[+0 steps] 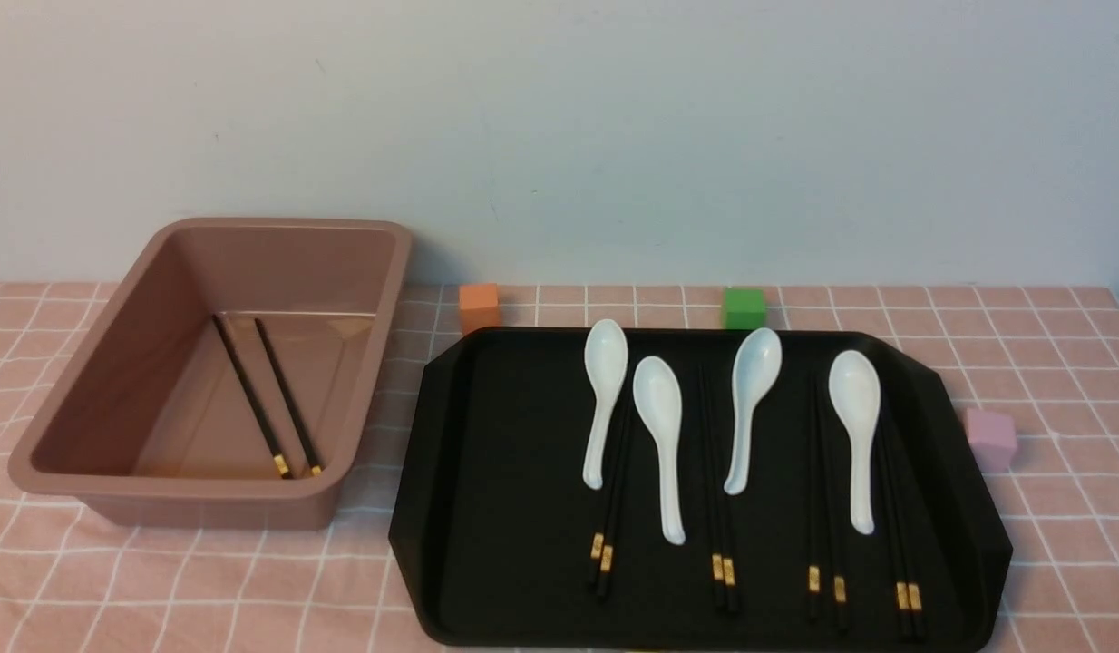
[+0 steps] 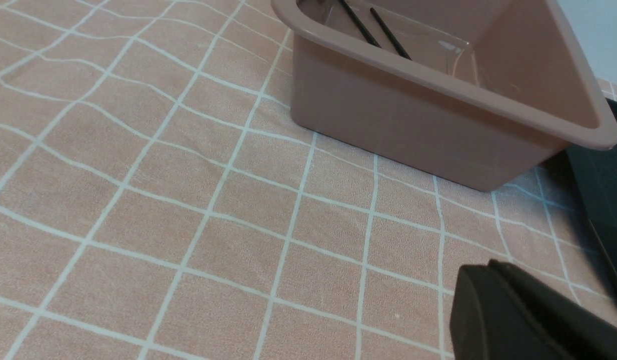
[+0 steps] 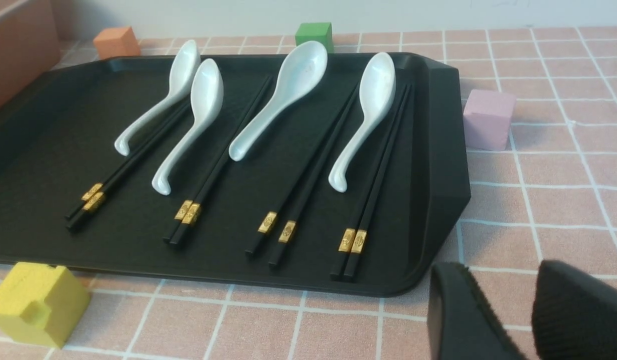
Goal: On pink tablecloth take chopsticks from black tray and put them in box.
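Pink tablecloth below, one chopstick pair already in the box, four pairs waiting on the black tray; right gripper hovers empty and slightly spread beside it, left gripper's jaws shut and empty, so next reach for the nearest pair.

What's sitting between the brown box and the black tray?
Nothing: only a narrow strip of pink tablecloth separates the box from the black tray, clearest in the front view.
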Controlling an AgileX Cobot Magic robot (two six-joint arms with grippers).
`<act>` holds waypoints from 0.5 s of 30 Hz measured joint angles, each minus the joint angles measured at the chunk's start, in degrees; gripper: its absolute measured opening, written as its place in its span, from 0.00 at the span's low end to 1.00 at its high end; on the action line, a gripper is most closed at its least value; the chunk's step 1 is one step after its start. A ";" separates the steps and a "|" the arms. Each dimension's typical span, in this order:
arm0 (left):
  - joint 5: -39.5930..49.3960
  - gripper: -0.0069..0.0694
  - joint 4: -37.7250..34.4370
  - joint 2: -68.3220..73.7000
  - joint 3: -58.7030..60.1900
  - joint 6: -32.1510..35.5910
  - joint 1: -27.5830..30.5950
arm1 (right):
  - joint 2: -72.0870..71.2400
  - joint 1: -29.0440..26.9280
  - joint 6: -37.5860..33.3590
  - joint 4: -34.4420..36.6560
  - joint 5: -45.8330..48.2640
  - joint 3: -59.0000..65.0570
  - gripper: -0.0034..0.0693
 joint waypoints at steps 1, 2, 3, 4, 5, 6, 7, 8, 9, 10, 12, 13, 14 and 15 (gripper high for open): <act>0.00 0.08 0.00 0.00 0.00 0.00 0.00 | 0.00 0.00 0.00 0.00 0.00 0.00 0.38; 0.00 0.08 0.00 0.00 0.00 0.00 0.00 | 0.00 0.00 0.00 0.00 0.00 0.00 0.38; 0.00 0.08 0.00 0.00 0.00 0.00 0.00 | 0.00 0.00 0.00 0.00 0.00 0.00 0.38; 0.00 0.08 0.00 0.00 0.00 0.02 0.00 | 0.00 0.00 0.00 0.00 0.00 0.00 0.38; 0.00 0.08 0.00 0.00 0.00 0.02 0.00 | 0.00 0.00 0.00 0.00 0.00 0.00 0.38; 0.00 0.08 0.00 0.00 0.00 0.02 0.00 | 0.00 0.00 0.00 0.00 0.00 0.00 0.38; 0.00 0.08 0.00 0.00 0.00 0.02 0.00 | 0.00 0.00 0.00 0.00 0.00 0.00 0.38; 0.00 0.08 0.00 0.00 0.00 0.02 0.00 | 0.00 0.00 0.00 0.00 0.00 0.00 0.38; 0.00 0.09 0.00 0.00 0.00 0.02 0.00 | 0.00 0.00 0.00 0.00 0.00 0.00 0.38; 0.00 0.09 0.00 0.00 0.00 0.02 0.00 | 0.00 0.00 0.00 0.00 0.00 0.00 0.38; 0.00 0.09 0.00 0.00 0.00 0.02 0.00 | 0.00 0.00 0.00 0.00 0.00 0.00 0.38; 0.00 0.09 -0.05 0.00 0.00 0.02 0.00 | 0.00 0.00 0.00 0.00 0.00 0.00 0.38; 0.00 0.09 -0.05 0.00 0.00 0.02 0.00 | 0.00 0.00 0.00 0.00 0.00 0.00 0.38; 0.00 0.09 -0.05 0.00 0.00 0.02 0.00 | 0.00 0.00 0.00 0.00 0.00 0.00 0.38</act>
